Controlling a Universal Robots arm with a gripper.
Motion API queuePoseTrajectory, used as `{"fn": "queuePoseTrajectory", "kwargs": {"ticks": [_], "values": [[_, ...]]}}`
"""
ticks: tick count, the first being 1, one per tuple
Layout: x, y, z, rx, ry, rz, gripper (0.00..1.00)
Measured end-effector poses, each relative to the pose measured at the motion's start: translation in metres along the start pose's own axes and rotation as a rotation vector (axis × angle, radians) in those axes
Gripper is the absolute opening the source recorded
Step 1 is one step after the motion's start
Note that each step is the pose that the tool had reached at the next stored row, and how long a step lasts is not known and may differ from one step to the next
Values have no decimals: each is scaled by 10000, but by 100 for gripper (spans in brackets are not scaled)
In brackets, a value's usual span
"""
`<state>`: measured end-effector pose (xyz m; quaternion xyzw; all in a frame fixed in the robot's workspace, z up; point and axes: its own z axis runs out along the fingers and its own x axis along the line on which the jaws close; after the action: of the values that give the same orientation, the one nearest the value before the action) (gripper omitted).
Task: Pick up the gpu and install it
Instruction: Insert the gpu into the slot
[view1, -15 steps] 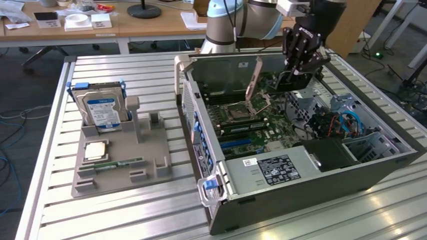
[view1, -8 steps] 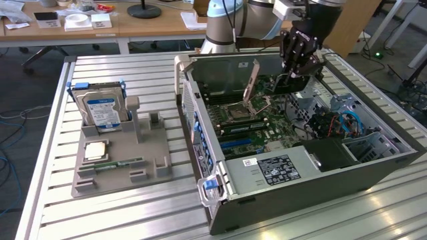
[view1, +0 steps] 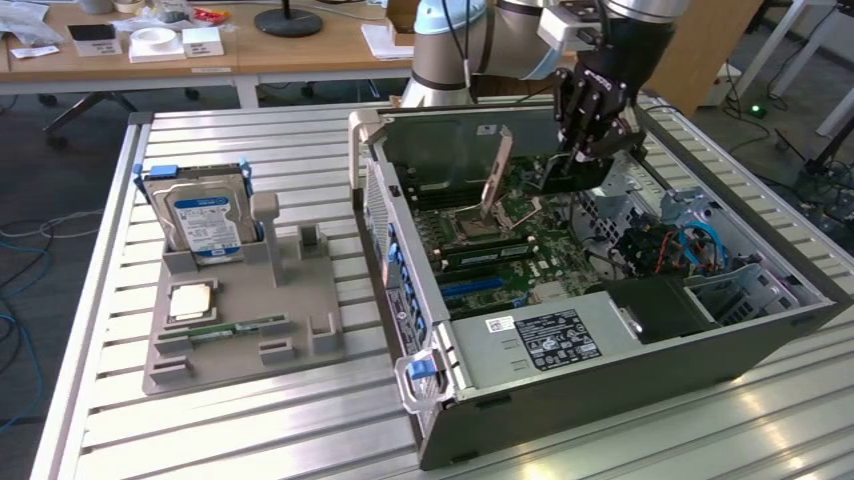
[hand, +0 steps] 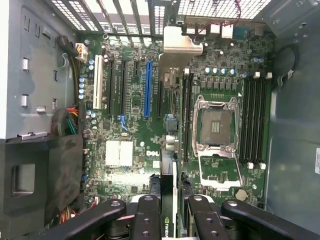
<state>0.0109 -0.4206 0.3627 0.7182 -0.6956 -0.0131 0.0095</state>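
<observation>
Holding the gpu (hand: 170, 150) edge-on above the motherboard (hand: 125, 125), inside the open case (view1: 601, 390).
My gripper (hand: 172, 212) is closed on the card, a finger (hand: 146, 215) pressed against each flat face, and the silver bracket (hand: 182, 42) points at the rear grille. The card hangs just beside the blue slot (hand: 147, 90). I judge the seating needs an upright card, its lower edge parallel with one slot, the bracket lined up with the rear opening, and even downward pressure, since any tilt could jam the contacts.
</observation>
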Motion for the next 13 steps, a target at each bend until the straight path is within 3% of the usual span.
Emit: {"fn": "queuePoseTrajectory", "kwargs": {"ticks": [13], "values": [[-1,44,32,3,0,-2,26]]}}
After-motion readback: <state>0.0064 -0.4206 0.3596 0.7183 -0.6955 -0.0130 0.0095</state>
